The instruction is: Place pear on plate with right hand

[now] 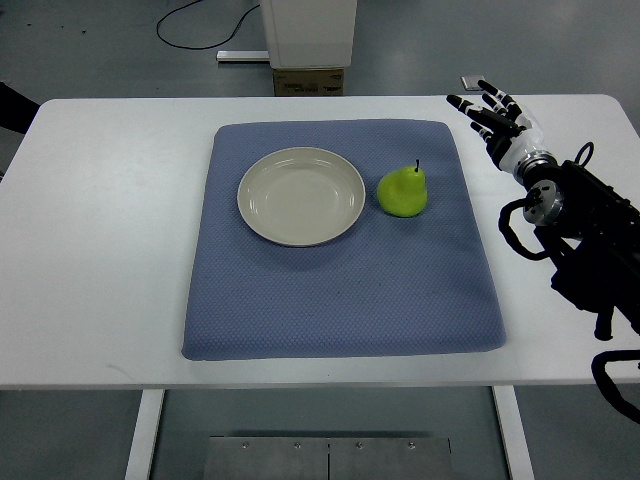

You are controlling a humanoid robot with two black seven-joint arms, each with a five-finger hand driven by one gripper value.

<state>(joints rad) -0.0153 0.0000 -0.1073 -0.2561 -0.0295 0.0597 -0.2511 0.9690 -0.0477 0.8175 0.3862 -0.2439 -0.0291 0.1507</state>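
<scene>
A green pear (402, 190) with a dark stem lies on the blue mat (340, 290), just right of the cream plate (300, 196), which holds nothing. My right hand (492, 118) hovers over the white table at the far right, beyond the mat's right edge and a little behind the pear. Its fingers are spread and hold nothing. The black forearm runs in from the right edge.
The white table (100, 250) carries the mat in its middle. Behind the table stand a white post (308, 30) and a cardboard box (308, 82), with a black cable (200, 25) on the floor.
</scene>
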